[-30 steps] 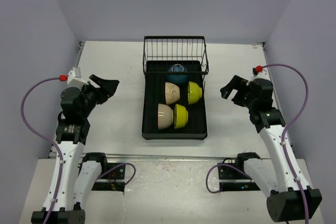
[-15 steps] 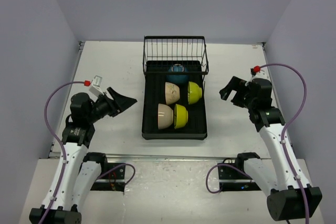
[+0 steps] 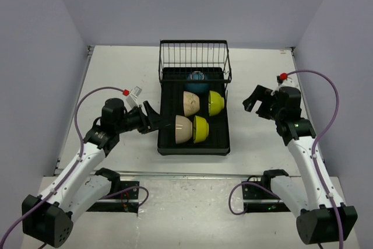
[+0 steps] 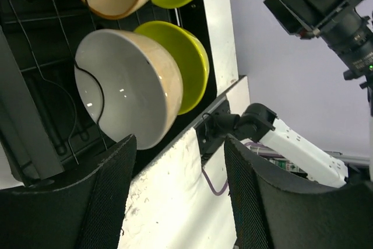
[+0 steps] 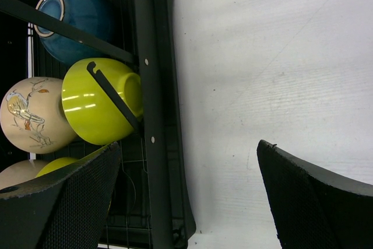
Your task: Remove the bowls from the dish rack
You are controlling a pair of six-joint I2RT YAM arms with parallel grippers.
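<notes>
**Bowls in rack, before the first grasp.** Five bowls on edge in the rack (image 3: 165, 144), mid-table (image 3: 116, 74). Blue bowl (image 3: 197, 81) farthest, at the wire frame (image 3: 195, 56). Next, far cream bowl (image 3: 191, 103) beside far green bowl (image 3: 216, 102). Nearest, near cream bowl (image 3: 182, 129) nested against near green bowl (image 3: 201, 129), hollow turned toward the left gripper (image 3: 154, 122).

Left gripper at the rack's left wall, close to the near cream bowl but not touching it, fingers part open and empty. Right gripper (image 3: 252, 98) well apart from the rack on its right side, fingers wide and also empty.

Probably glazed ceramic: rigid, smooth, slippery, liable to chip. Light enough for one gripper, by the look.

Best taken at the rim, one finger inside the hollow and one on the outer wall, at the exposed left edge. Gentle lift advised, to spare the nested green neighbour a knock.
</notes>
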